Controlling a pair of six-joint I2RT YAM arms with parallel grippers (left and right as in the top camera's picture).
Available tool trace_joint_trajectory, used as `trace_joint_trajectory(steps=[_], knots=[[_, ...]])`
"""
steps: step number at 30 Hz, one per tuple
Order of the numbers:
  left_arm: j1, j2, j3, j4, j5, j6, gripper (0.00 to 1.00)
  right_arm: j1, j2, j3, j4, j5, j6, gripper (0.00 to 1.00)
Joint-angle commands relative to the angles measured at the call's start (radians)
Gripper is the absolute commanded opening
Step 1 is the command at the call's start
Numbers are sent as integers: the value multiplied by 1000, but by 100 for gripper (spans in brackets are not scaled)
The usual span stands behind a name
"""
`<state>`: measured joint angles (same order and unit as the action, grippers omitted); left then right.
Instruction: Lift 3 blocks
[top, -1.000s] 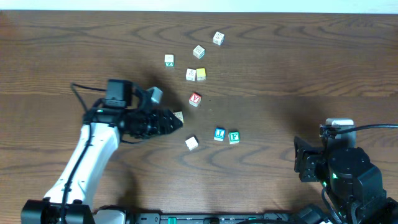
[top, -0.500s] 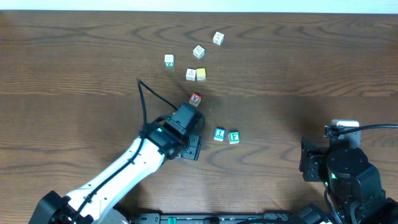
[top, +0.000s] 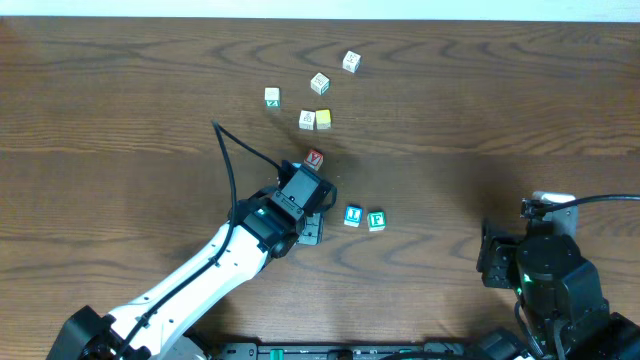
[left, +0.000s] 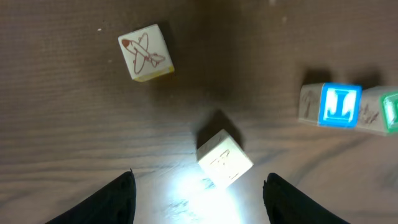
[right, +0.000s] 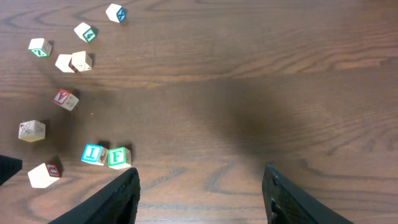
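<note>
A dark brown desk (top: 480, 100) with streaky wood grain carries a scatter of small wooden alphabet cubes, each with square faces and softly worn edges.

The cream block (left: 225, 158) lies near the middle of the desk, turned corner-on in the left wrist view. Its pale top face bears a faint mark, too washed out by a glare spot to read. It sits below the two dark fingers (left: 118, 199) of the left gripper (left: 199, 183), which stands wide and touches neither side of the cube. From overhead this block is hidden under the white arm's black gripper.

Near it, toward the right arm, sit the blue-letter block (top: 352, 215), with a bright blue frame around a blue "I", and the green F block (top: 376, 221), framed in green. These two lie side by side, touching or nearly so.

An airplane block (left: 145, 52), cream with a red plane drawing and a yellow side, lies apart beyond the cream one. A red Y block (top: 314, 159) lies just beyond the left gripper.

The right gripper (right: 199, 186) hangs wide over bare wood at the desk's near right, with nothing between its fingers.
</note>
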<state>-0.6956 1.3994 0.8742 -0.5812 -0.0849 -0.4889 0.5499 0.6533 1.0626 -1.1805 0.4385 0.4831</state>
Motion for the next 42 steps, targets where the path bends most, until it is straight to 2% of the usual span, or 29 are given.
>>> trace_joint_trajectory(steps=[1, 7, 18, 23, 33, 42], knots=[[-2, 32, 7, 0, -21, -204, 66, -3, 2, -7, 8, 17, 22, 60], [-2, 81, 7, -1, -18, -430, 60, -3, 2, -7, 14, 17, 22, 61], [-36, 114, 7, 1, -14, -680, 58, -3, 2, -7, 21, 17, 22, 61], [-72, 116, 7, 7, -34, -721, 58, -3, 2, -7, 25, 16, 22, 61], [-95, 142, 7, -1, -101, -710, 57, -3, 2, -7, 24, -3, 21, 61], [-95, 194, 7, 13, -101, -710, 57, -3, 2, -7, 23, -3, 21, 61]])
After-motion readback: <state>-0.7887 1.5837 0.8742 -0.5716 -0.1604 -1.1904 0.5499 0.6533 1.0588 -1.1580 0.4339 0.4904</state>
